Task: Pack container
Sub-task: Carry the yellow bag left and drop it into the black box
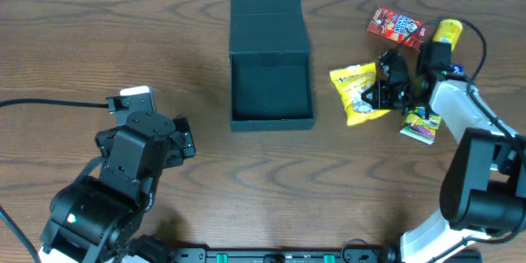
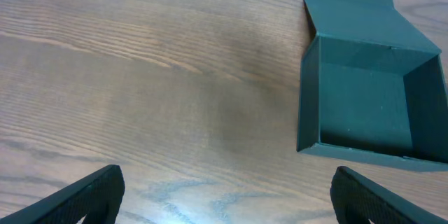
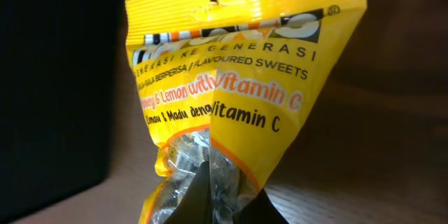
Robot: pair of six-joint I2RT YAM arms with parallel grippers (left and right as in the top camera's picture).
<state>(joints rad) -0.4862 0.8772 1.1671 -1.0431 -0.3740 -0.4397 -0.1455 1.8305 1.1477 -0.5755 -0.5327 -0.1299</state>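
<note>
Container [image 1: 271, 90], a dark charcoal square cardboard box with a hinged flap lid, sits mid-way across the brown wood-grain worktop [image 1: 123, 41]. Its lid is laid back flat on the far side, so the mouth faces straight up. I see nothing inside it, so I judge the packing has barely begun. That central, open position suits both arms, since either can drop an item in from above without touching the flap.

My right tool [image 1: 376, 92] is clenched on a crinkly plastic yellow packet [image 1: 355, 92] of honey-and-lemon vitamin C sweets, which lies just to the right of the box. On the right wrist camera the yellow packet [image 3: 238, 91] fills the view. Its lower part is creased into a pinch, so I read the grip as taking a fold of film rather than the whole bag. That seems a sensible hold for something this soft, though it could swing or slip on the lift. I cannot tell whether it is off the wood yet.

More stock waits around the right arm. There is a red printed snack pack [image 1: 394, 26], a yellow rounded item [image 1: 448, 31] partly hidden by the arm, and a green-and-white sachet [image 1: 421, 125] beneath the wrist.

My left tool [image 2: 227, 189] is released, its jaws spread wide above bare wood, well apart from the container [image 2: 364, 105]. I take it as parked there to leave the route to the box free.
</note>
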